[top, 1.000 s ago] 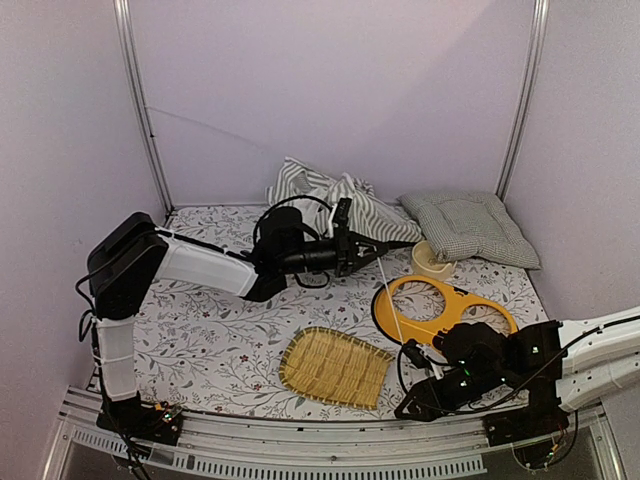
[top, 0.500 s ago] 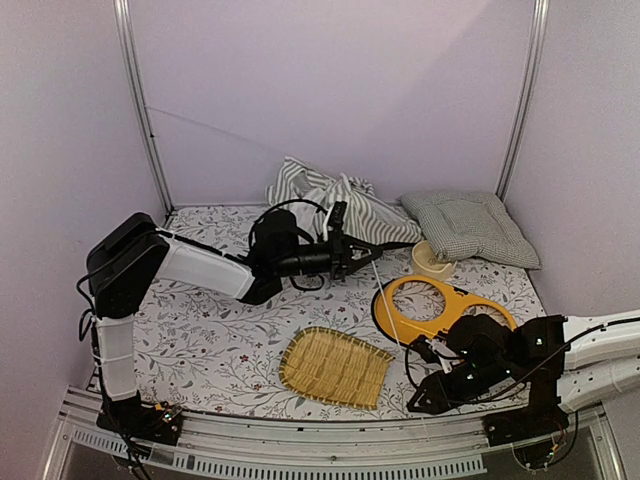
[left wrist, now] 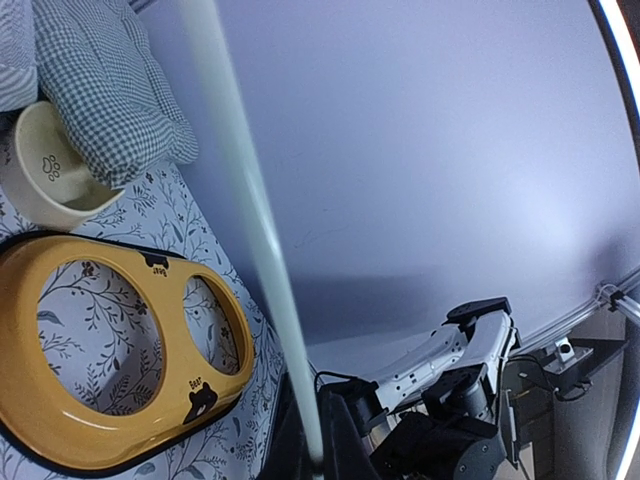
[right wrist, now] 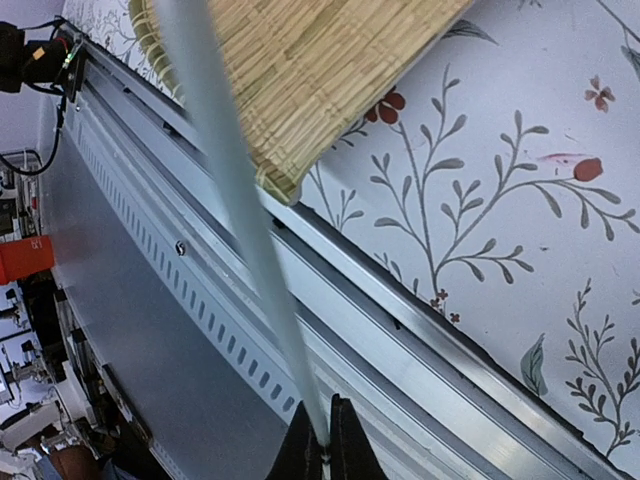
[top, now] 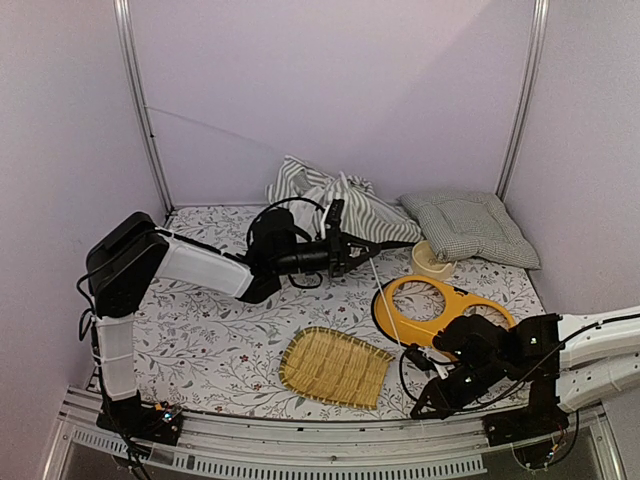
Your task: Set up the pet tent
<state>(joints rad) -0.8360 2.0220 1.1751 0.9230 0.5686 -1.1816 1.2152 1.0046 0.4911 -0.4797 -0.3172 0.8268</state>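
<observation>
The pet tent (top: 330, 200) lies crumpled as striped fabric at the back of the table. A thin white pole (top: 392, 310) runs from it toward the front edge. My left gripper (top: 362, 250) is shut on the pole's far part, just in front of the fabric. In the left wrist view the pole (left wrist: 255, 230) runs up out of the shut left gripper (left wrist: 316, 462). My right gripper (top: 420, 408) is shut on the pole's near end at the table's front edge. In the right wrist view the pole (right wrist: 240, 200) passes over the rail into the right gripper (right wrist: 323, 452).
A yellow two-hole bowl stand (top: 440, 305) lies right of centre, with a cream bowl (top: 432, 258) behind it. The checked cushion (top: 468, 225) sits at the back right. A woven bamboo tray (top: 335, 367) lies near the front metal rail (top: 300, 445).
My right gripper has closed onto the pole's near end and shifted slightly right along the front edge. The left gripper has stayed in place with the pole.
</observation>
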